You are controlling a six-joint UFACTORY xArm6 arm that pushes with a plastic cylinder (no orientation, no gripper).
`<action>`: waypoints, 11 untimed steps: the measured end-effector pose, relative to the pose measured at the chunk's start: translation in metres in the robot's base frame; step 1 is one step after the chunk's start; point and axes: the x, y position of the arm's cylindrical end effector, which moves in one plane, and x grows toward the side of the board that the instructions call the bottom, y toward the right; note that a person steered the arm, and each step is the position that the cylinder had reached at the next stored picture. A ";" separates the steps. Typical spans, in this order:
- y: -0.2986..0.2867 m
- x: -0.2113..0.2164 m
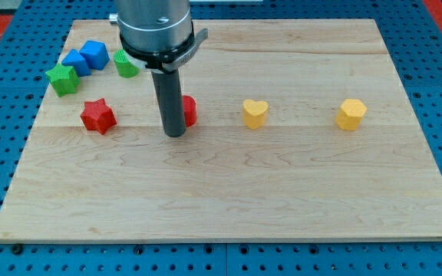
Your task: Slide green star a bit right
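The green star (62, 79) lies near the board's upper left corner, touching a blue block (76, 61). My tip (175, 134) rests on the board well to the star's right and lower down, not touching it. The rod stands just left of a red block (190, 110) and hides part of it. A second green block (126, 64) lies right of the blue ones, partly hidden by the arm's housing; its shape is unclear.
A second blue block (95, 54) sits beside the first. A red star (97, 116) lies below the green star, left of my tip. A yellow heart (255, 113) and another yellow block (351, 114) lie to the right. The wooden board (229, 207) sits on a blue pegboard.
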 end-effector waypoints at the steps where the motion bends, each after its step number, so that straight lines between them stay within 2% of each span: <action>1: -0.033 0.046; 2: -0.140 0.041; 3: -0.230 0.007; 7: -0.233 -0.016; 8: -0.233 -0.039; 9: -0.232 -0.085; 11: -0.218 -0.113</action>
